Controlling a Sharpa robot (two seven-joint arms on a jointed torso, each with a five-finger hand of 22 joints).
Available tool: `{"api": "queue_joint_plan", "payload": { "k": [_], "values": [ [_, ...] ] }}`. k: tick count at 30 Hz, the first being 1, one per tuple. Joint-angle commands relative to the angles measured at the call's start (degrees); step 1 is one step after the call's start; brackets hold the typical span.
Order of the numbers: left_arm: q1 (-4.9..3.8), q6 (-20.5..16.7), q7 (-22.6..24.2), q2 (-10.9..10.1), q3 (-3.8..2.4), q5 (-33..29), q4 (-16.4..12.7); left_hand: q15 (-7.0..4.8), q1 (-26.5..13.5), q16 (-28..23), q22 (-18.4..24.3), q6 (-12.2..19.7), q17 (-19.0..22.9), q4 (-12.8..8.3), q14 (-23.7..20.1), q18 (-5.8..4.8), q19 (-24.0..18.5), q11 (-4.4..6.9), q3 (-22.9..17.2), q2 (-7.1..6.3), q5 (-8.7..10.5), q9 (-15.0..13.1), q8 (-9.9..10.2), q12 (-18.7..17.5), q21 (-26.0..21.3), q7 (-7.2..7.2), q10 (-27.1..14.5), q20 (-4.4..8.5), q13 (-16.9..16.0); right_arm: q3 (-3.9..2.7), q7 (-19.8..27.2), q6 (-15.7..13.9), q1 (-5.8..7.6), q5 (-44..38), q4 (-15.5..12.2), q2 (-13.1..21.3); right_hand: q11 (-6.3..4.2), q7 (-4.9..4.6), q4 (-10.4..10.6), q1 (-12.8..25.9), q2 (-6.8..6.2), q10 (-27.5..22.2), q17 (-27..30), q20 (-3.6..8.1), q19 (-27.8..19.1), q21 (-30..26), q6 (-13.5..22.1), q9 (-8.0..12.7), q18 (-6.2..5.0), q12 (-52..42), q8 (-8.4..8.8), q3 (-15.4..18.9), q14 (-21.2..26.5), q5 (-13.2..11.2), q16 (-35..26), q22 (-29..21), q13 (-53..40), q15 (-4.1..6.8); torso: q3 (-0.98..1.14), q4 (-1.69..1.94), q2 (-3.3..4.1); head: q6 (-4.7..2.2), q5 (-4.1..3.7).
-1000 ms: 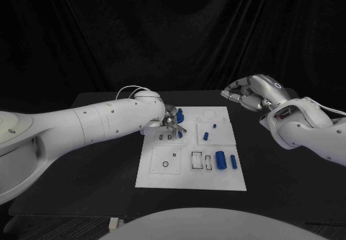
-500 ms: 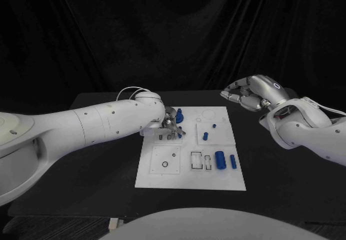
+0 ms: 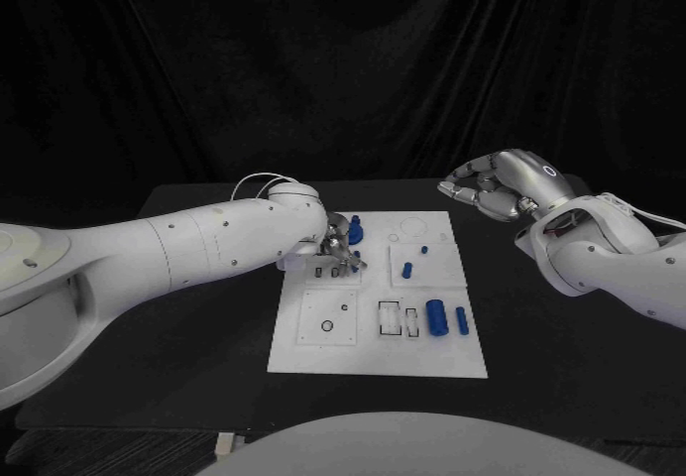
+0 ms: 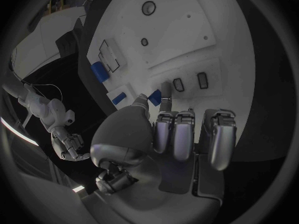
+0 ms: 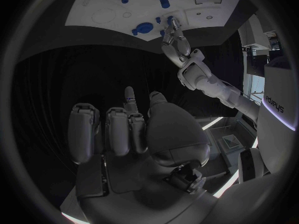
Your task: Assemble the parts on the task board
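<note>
Fingertips of the left hand (image 3: 337, 250) pinch a small blue part (image 4: 155, 96) over the task board's (image 3: 379, 357) upper-left slots, presumably for insertion, while the right hand (image 3: 498, 185) hangs curled shut, empty, at upper right.

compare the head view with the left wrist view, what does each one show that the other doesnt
Head view: the long white left arm reaching over the table, and a larger blue part standing on the board's far end, just past the left robot hand.
Left wrist view: a small blue part that appears pinched between that hand's thumb and a fingertip, with two small rectangular slots in the board just ahead of the fingertips.
Both: the white task board, the left robot hand over it, and a thick blue cylinder lying on the board.
</note>
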State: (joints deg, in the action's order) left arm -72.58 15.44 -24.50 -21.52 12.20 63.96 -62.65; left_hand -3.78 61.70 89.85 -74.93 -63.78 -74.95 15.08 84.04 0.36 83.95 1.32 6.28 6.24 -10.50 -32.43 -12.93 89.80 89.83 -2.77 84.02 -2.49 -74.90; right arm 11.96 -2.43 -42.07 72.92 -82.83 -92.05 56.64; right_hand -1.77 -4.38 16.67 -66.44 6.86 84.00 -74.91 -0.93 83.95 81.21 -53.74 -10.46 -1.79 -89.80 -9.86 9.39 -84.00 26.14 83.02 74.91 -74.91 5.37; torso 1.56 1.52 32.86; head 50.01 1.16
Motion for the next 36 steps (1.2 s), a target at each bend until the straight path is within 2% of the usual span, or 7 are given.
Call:
{"api": "queue_joint_plan", "payload": {
  "k": [1, 12, 20, 23, 29, 33, 36],
  "values": [
    [0.12, -0.6, 1.2, -0.1, -0.06, 0.0, -0.3, 0.27, 0.1, 0.2, -15.1, -0.1, -15.1, -0.2, 6.0, -0.36, 6.0, -0.31, -0.5, 0.27, -1.13, 0.2, 0.9, 0.2, 0.2, -0.10, 6.0, -0.51, -15.1, -0.04, -1.0, 0.4, -0.18, -0.4, 0.0, 0.0, 0.45, 0.00, -0.1, -0.6, -0.19, 6.0, -0.4, -0.30, 3.1, -0.3, 0.3, 0.1, -0.44, -0.2, 0.21, 0.3, -3.6, 0.2, 0.1, 12.2, -15.1, -0.35, 0.00, -0.03, -0.01, -0.01, 0.17],
    [0.12, -1.5, 2.3, -0.8, -0.06, 0.0, -1.0, 0.63, 0.0, 0.2, -15.1, 1.3, -15.1, -0.6, 6.0, -0.36, 6.0, -0.79, -0.3, -0.95, -1.50, 0.6, 2.4, 0.2, 0.2, -0.71, 6.0, -0.75, -15.1, -0.04, -1.3, 1.1, -0.28, -0.4, 0.4, -0.3, 0.44, -0.01, 0.0, -0.5, -0.13, 6.0, -0.4, -0.30, 3.1, -0.3, 0.3, 0.1, -0.45, -0.2, 0.31, 0.5, -3.6, 0.1, 0.1, 12.1, -15.1, -0.35, 0.00, 0.04, -0.03, -0.01, 0.11],
    [0.12, -2.4, 2.9, -1.3, -0.06, 0.0, -1.2, 1.32, -2.8, 0.2, -15.1, 1.8, -15.1, 1.2, 6.0, -0.36, 6.0, -1.46, 1.2, -1.65, 6.12, 0.5, 3.8, 0.2, 0.2, -1.39, 6.0, -1.46, -15.1, -0.04, -1.5, 1.6, -0.31, -0.4, 0.9, -0.4, 0.44, -0.01, 0.0, -0.5, -0.13, 6.0, -0.4, -0.30, 3.1, -0.3, 0.3, 0.1, -0.45, -0.2, 0.31, 0.5, -3.6, 0.1, 0.1, 12.1, -15.1, -0.35, 0.00, -0.02, -0.06, -0.01, 0.21],
    [0.12, -2.8, 2.9, -1.6, -0.06, 0.0, -1.3, 1.39, -4.2, 0.2, -15.1, 1.6, -15.1, 1.5, 6.0, -0.36, 6.0, -1.53, 2.1, -1.89, 7.58, 0.4, 4.0, 0.2, 0.2, -1.42, 6.0, -1.56, -15.1, -0.04, -1.6, 1.8, -0.32, -0.4, 1.0, -0.4, 0.44, -0.01, 0.0, -0.5, -0.13, 6.0, -0.4, -0.30, 3.1, -0.3, 0.3, 0.1, -0.45, -0.2, 0.31, 0.5, -3.6, 0.1, 0.1, 12.1, -15.1, -0.35, -0.01, -0.03, -0.05, -0.01, 0.19],
    [0.09, -4.0, 3.2, -2.0, -0.06, 0.0, -1.6, 1.29, -7.7, 0.2, -15.1, 0.8, -15.1, 1.6, 6.0, -0.36, 6.0, -1.38, 4.9, -2.47, 7.76, -0.2, 3.9, 0.2, 0.2, -1.22, 6.0, -1.51, -15.1, -0.04, -1.5, 2.2, -0.33, -0.4, 1.6, -0.5, 0.44, -0.01, 0.0, -0.5, -0.13, 6.0, -0.4, -0.30, 3.1, -0.3, 0.3, 0.1, -0.45, -0.2, 0.31, 0.5, -3.6, 0.1, 0.1, 12.1, -15.1, -0.35, 0.01, -0.07, -0.10, -0.01, 0.30],
    [0.02, -4.7, 3.1, -2.1, -0.07, 0.0, -1.5, 1.19, -7.8, 0.2, -15.1, 0.0, -15.1, 1.5, 6.0, -0.36, 6.0, -1.23, 5.2, -1.76, 7.69, -0.6, 3.4, 0.2, 0.2, -0.98, 6.0, -1.43, -15.1, -0.04, -1.3, 2.4, -0.33, -0.4, 1.9, -0.6, 0.44, 0.00, 0.0, -0.5, -0.08, 6.0, -0.5, -0.30, 3.1, -0.3, 0.4, 0.1, -0.43, -0.2, 0.36, 0.5, -3.6, 0.0, 0.2, 12.2, -15.1, -0.35, 0.01, -0.05, -0.07, -0.01, 0.47],
    [-0.04, -4.7, 2.8, -2.0, -0.07, 0.0, -1.4, 1.05, -6.4, 0.2, -15.1, -0.6, -15.1, 1.1, 6.0, -0.36, 6.0, -1.04, 4.7, -0.51, 7.27, -1.6, 3.0, 0.2, 0.2, -0.75, 6.0, -1.33, -15.1, -0.04, -1.3, 2.6, -0.33, -0.4, 2.1, -0.7, 0.44, 0.01, 0.0, -0.5, -0.10, 6.0, -0.5, -0.30, 3.1, -0.3, 0.4, 0.1, -0.44, -0.2, 0.38, 0.5, -3.6, 0.0, 0.2, 12.2, -15.1, -0.35, 0.00, -0.02, -0.09, -0.01, 0.45]
  ]
}}
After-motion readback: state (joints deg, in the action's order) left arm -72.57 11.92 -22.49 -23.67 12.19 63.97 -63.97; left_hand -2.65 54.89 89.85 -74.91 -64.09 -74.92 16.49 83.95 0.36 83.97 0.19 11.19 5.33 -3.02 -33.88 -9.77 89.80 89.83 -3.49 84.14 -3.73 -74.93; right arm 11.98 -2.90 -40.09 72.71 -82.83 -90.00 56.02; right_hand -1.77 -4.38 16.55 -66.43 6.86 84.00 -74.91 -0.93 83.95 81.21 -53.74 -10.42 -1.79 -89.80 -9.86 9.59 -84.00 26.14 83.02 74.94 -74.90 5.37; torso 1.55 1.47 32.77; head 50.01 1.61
